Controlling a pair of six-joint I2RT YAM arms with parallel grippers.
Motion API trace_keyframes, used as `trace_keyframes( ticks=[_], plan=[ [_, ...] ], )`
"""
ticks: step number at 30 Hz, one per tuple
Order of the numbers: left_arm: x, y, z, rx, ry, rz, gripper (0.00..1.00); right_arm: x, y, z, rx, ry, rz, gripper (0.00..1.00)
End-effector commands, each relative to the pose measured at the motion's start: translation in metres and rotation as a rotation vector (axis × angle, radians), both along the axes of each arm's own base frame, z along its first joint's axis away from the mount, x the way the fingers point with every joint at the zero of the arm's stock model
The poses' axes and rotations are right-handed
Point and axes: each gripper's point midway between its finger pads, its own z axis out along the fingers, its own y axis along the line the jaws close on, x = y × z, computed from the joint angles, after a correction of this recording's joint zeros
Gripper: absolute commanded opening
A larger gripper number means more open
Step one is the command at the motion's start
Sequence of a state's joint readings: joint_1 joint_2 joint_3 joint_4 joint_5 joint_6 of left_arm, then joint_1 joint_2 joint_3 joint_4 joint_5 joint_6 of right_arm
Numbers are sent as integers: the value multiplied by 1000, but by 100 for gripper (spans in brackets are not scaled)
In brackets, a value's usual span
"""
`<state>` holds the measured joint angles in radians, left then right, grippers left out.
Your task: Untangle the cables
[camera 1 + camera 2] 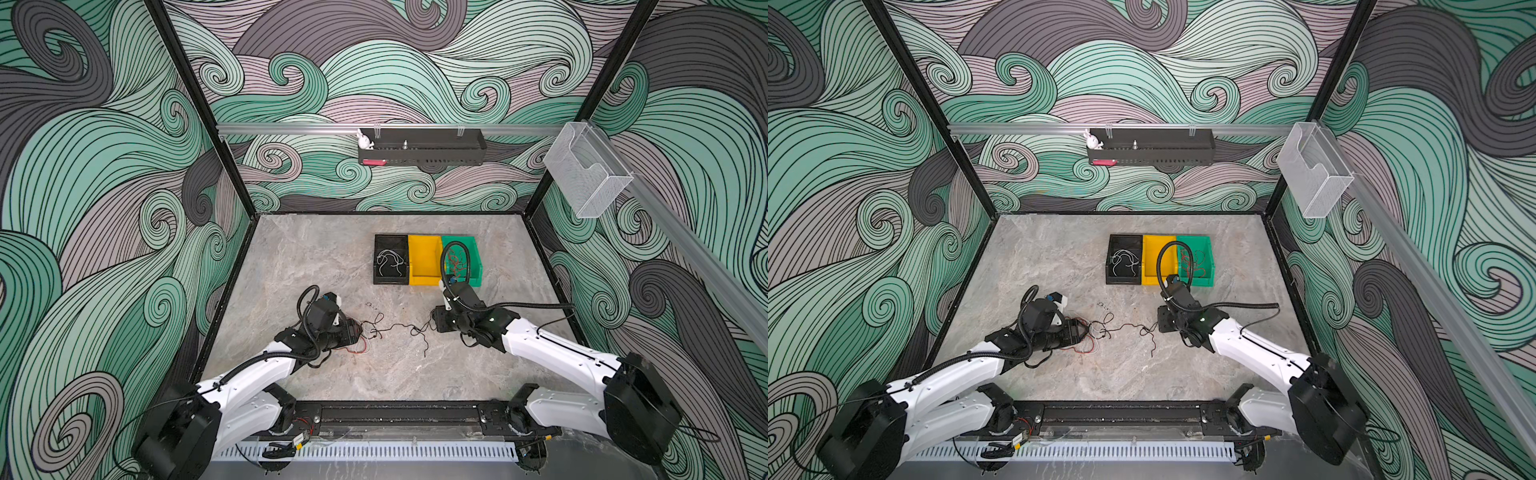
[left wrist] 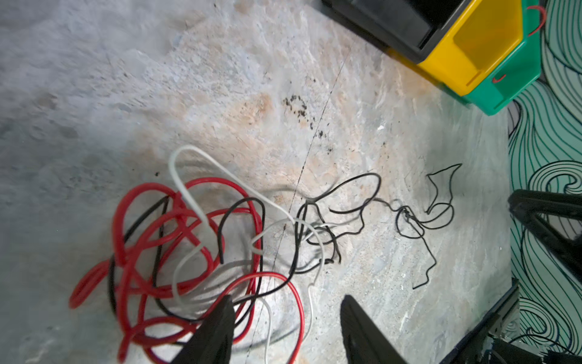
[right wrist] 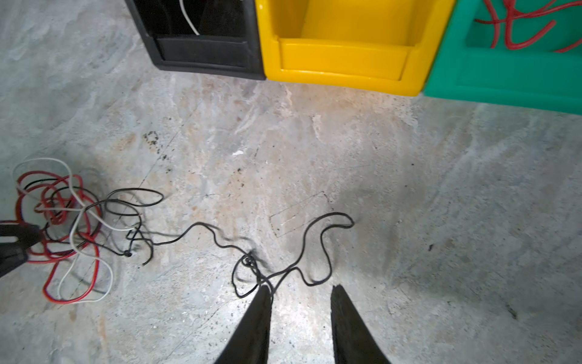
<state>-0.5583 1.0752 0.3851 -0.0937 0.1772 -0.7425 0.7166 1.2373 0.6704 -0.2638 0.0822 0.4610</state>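
Low over the stone tabletop [image 3: 441, 205]: left gripper [image 2: 288, 304] spread apart, clamping nothing, straddling a red loop of the tangled red, white and black cables [image 2: 195, 239]. Right gripper [image 3: 301, 291] parted too, empty, trailing black wire [image 3: 220, 239] at one fingertip. Beyond, black bin [image 3: 204, 63], yellow bin [image 3: 343, 60], green bin [image 3: 504, 78] edge to edge. Bare stone between wire and bins.

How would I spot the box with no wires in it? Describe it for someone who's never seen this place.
Toward the back of the grey table, three bins stand in a row, side by side. The middle one is the yellow bin. The black bin beside it holds white wires and the green bin holds red wires, but no wires show in the yellow one.
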Motion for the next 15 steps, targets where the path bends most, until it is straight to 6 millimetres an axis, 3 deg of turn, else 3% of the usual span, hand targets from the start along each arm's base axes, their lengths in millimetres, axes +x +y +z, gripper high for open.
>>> trace_keyframes(
  ticks=[1,6,15],
  plan=[
    [12,-15,13,-30,-52,-39,56,-7,31,4,15,-8,127,36],
    [12,-8,0,20,-31,-28,55,-16,60,-12,-68,16,278,43],
    [10,-3,-9,36,-13,1,55,-10,65,-44,-222,58,317,51]
  ],
)
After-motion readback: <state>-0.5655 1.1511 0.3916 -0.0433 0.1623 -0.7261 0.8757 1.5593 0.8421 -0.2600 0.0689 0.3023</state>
